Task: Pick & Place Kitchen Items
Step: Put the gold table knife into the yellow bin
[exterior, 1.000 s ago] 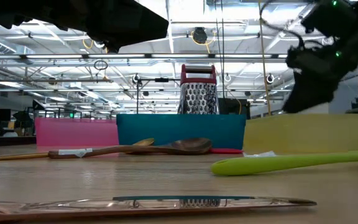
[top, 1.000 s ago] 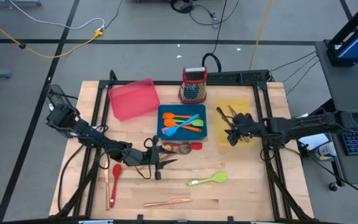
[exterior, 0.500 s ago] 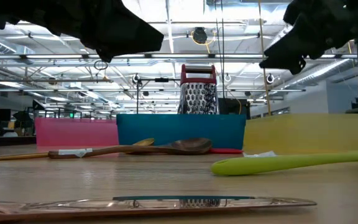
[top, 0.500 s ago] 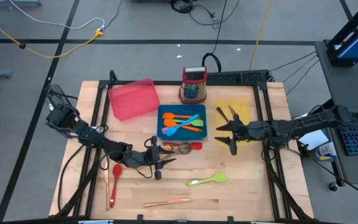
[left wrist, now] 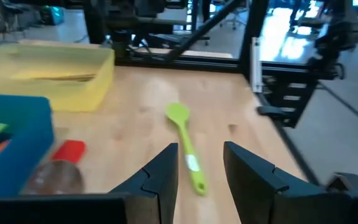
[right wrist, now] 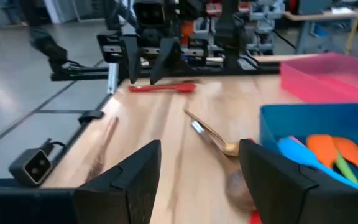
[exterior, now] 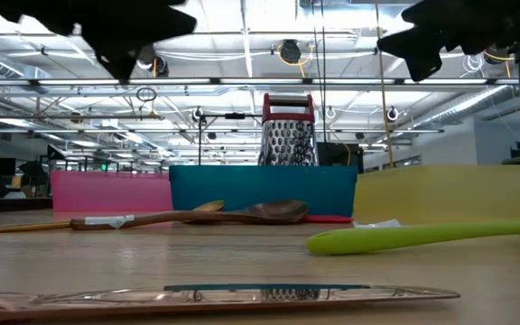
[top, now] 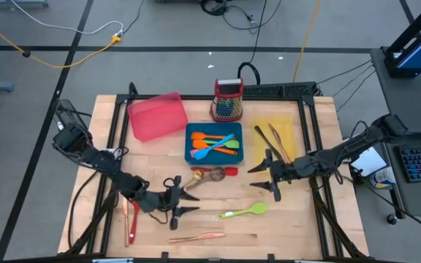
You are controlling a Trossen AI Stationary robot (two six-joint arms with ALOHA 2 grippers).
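My left gripper (top: 189, 204) is open and empty, above the table's near middle, pointing toward the green spatula (top: 243, 212), which lies flat ahead of its fingers (left wrist: 187, 153). My right gripper (top: 264, 180) is open and empty, just left of and nearer than the yellow tray (top: 275, 139), which holds a dark utensil and a copper-toned one. A wooden spoon and a gold spoon (top: 209, 174) lie before the blue tray (top: 191, 146), which holds orange, blue and green utensils. A copper-toned utensil (top: 196, 237) lies near the front edge. A red spoon (top: 134, 213) and a copper-toned utensil (top: 125, 219) lie at the near left.
A pink tray (top: 156, 115) and a red-topped grater (top: 227, 100) stand at the back. A small red piece (top: 230, 171) lies beside the wooden spoon. The black frame rails run along the table's left and right sides.
My right gripper has gone from over the yellow tray toward the table's near and left side and now hangs over bare wood. My left gripper has gone toward the near edge, away from the wooden spoon. No utensil on the table has moved.
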